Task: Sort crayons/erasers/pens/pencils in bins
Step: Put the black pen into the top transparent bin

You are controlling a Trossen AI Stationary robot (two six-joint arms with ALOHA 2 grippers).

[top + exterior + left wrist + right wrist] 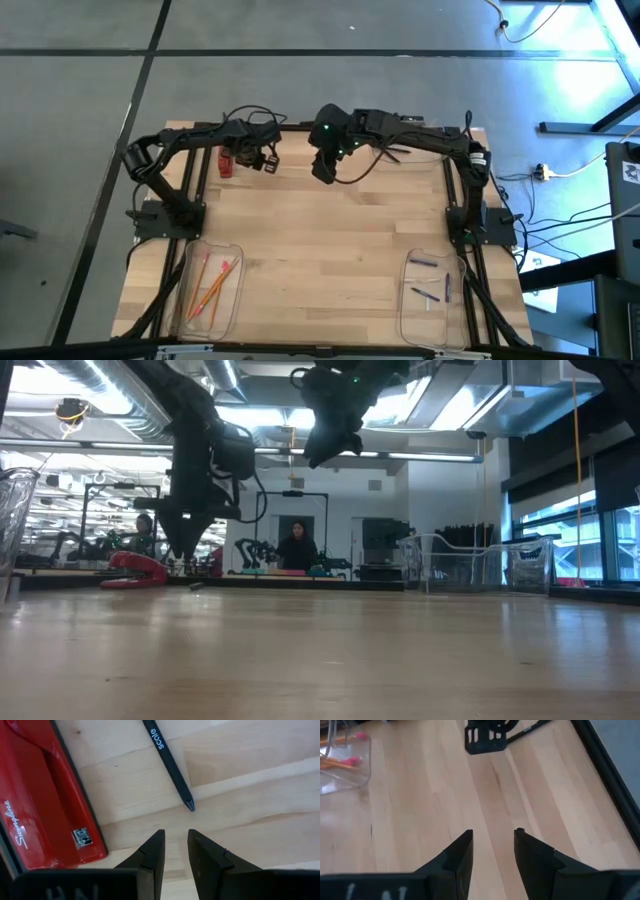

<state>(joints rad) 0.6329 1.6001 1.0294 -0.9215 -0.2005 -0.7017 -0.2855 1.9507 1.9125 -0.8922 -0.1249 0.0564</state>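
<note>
A black pen (171, 764) printed "scale" lies flat on the wooden table beside a red stapler (40, 795), at the far left. My left gripper (176, 836) hangs just above the table, fingers pointing down and a little apart, just short of the pen's tip (190, 805) and touching nothing. In the low view my left gripper (185, 548) stands next to the stapler (135, 568). My right gripper (325, 168) is open and empty, raised high over the table's far middle. Pencils (212, 280) lie in the near-left bin (190, 318). Crayons (432, 290) lie in the near-right bin (408, 325).
The stapler (225, 163) lies close to my left gripper's side. Bare wooden table (330, 260) spreads between the two bins. A dark bracket (486, 739) stands at the table's near edge. People show in the room beyond the table (297, 548).
</note>
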